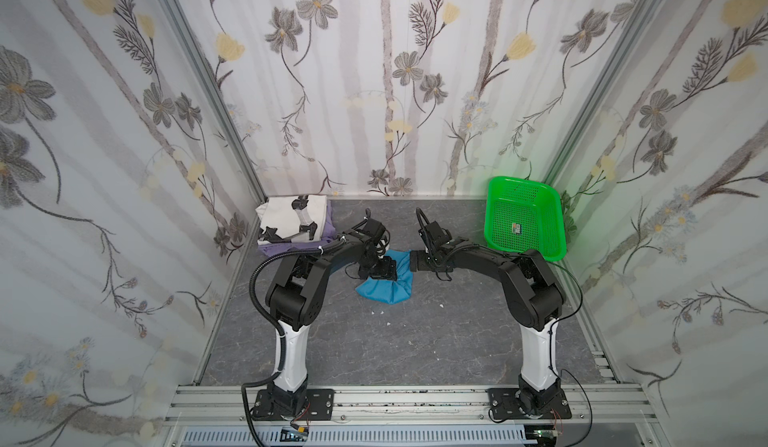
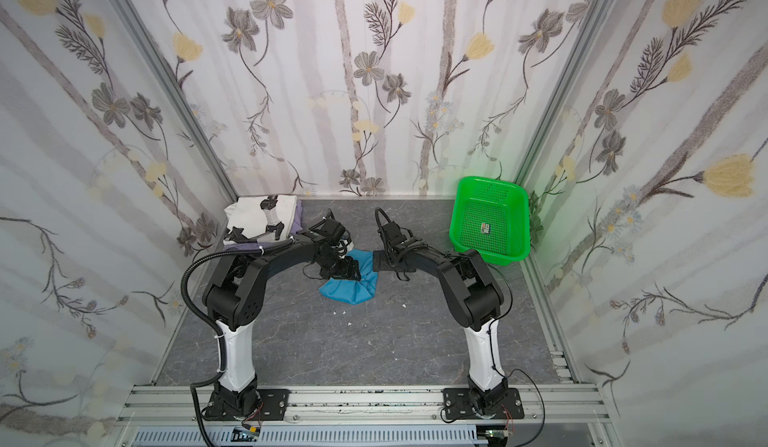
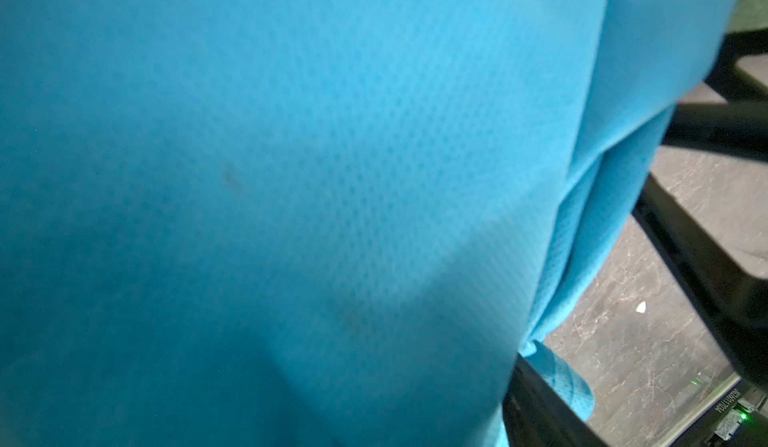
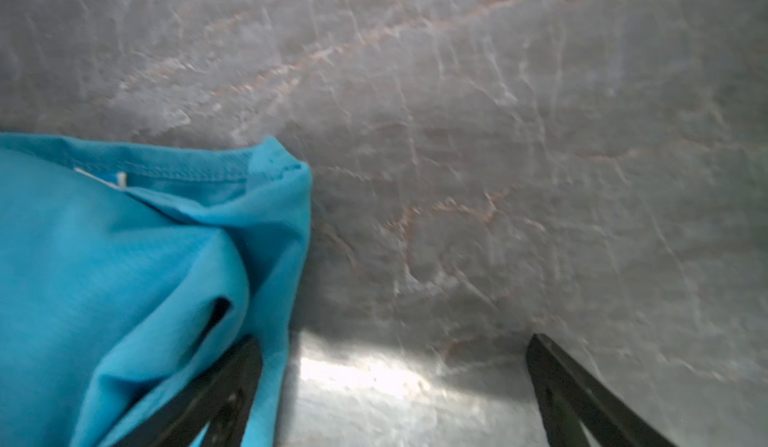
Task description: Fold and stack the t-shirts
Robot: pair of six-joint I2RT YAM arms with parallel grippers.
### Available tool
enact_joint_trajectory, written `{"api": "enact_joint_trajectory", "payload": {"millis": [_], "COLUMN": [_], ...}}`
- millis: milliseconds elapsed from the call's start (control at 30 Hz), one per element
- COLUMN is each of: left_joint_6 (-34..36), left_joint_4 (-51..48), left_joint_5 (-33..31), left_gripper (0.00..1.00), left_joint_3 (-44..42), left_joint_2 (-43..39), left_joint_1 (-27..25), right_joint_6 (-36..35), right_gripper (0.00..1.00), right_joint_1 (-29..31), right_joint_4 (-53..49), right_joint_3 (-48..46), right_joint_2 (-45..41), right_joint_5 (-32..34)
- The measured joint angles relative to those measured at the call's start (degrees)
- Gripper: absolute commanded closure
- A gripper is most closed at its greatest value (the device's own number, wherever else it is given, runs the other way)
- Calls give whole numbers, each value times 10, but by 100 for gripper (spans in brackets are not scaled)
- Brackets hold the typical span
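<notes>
- At the middle of the grey marbled tabletop (image 1: 374,341) lies the teal-blue t-shirt (image 1: 386,289). It is bunched into a loose heap, not folded flat, and both top views show it between the two arms.
- At the far left corner, the white t-shirt (image 1: 291,220) with black-grey figure prints rests folded on top of the lavender t-shirt (image 1: 326,226). The lavender edges come out from under it.
- The left hand (image 1: 392,276) is lowered onto the left part of the teal-blue t-shirt and touches it.
- In the left wrist view the blue cloth (image 3: 291,174) fills almost the whole picture and hides the jaws. Only one dark finger (image 3: 536,407) shows at the edge, so I cannot tell how wide this hand stands or whether it pinches the cloth.
- The right hand (image 1: 412,263) is at the far right edge of the same shirt.
- In its own wrist view the right hand (image 4: 392,341) has the jaws spread wide. One finger stands over the edge of the cloth, and the other finger (image 4: 582,391) stands over bare tabletop. Nothing is pinched between them.
- A stitched hem (image 4: 187,172) of the shirt with a small white tag (image 4: 120,179) shows in that view.
- The green perforated basket (image 1: 540,224) stands at the far right corner, well apart from all the shirts, with a small label (image 1: 516,228) on its bottom.
- Some small white crumbs (image 1: 388,323) lie on the tabletop near the teal-blue t-shirt.
</notes>
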Motion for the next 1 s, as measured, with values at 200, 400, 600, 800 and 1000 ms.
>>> {"api": "enact_joint_trajectory", "payload": {"millis": [200,400,600,800,1000], "left_joint_6": [0,0,0,0,-2], "left_joint_4": [2,3,3,5,14], "left_joint_5": [14,29,35,45,56], "left_gripper": [24,24,24,23,18], "left_joint_3": [0,4,4,3,-4], "left_joint_2": [1,4,4,4,0], "left_joint_1": [0,-1,-1,-9,-21], "right_joint_6": [-15,-19,-27,-43,-64], "right_gripper": [0,0,0,0,0], "right_joint_1": [4,-8,-16,-16,-7], "right_joint_4": [-30,-51,-83,-101,-118], "right_joint_3": [54,2,-7,24,86], "right_joint_2": [34,-6,-16,8,45], "right_joint_5": [13,17,33,40,30]}}
